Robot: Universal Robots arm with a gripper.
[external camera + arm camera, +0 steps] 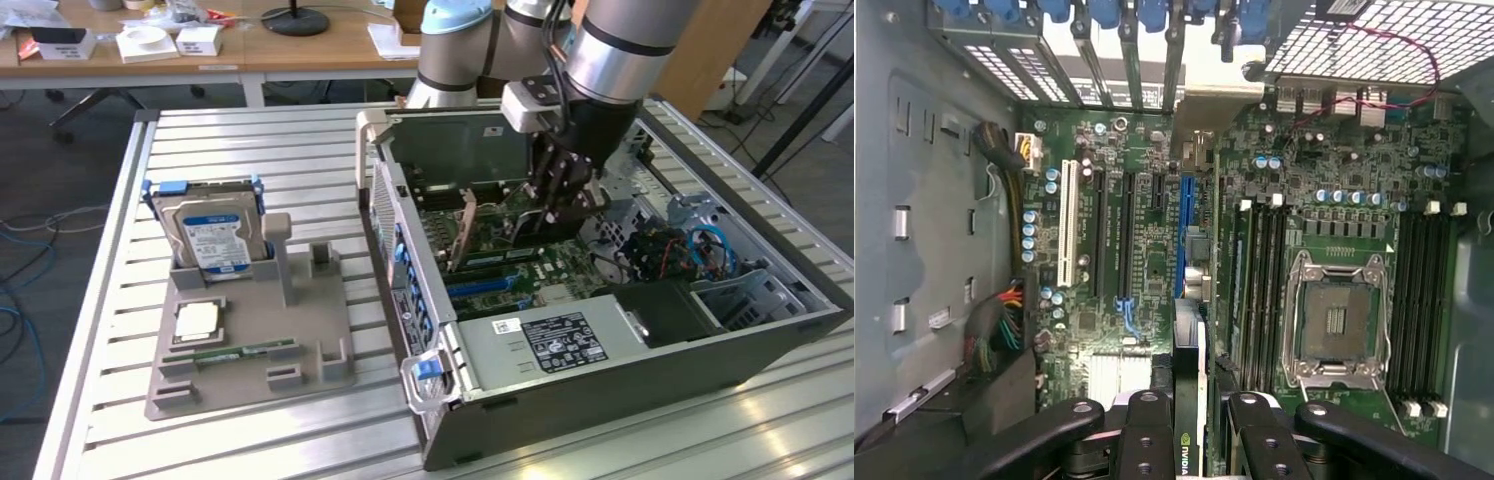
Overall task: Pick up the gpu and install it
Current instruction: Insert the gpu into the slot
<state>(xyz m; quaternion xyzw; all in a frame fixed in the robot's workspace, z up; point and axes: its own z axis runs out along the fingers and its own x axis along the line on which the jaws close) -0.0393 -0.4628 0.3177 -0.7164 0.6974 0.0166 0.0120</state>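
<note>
The gripper (1196, 415) is closed on the gpu (1188, 395). Its two dark fingers (1144, 435) press on the card's flat faces, with only the card's thickness between them. The card hangs edge-on inside the open computer case (641, 370), directly in line with the blue slot (1181, 230) on the motherboard (1144, 300), and one end of its thin edge overlaps that slot. Whether its contacts have reached the blue slot or hang just over it cannot be told. The white slot (1067, 225) runs parallel to the blue slot a few rows away, and the bare processor socket (1334, 320) sits well off on the blue slot's other side, past the memory slots. The card looks light and stiff, a thin board that will not sag but is probably fragile. Its small parts and contact edge should not be squeezed or scraped. The hold on the broad faces near the upper edge seems a sound one, clear of the contacts. The faces look smooth, so the card may slide between the pads if pressed down hard, and any tilt away from the blue slot's line could make it jam.
</note>
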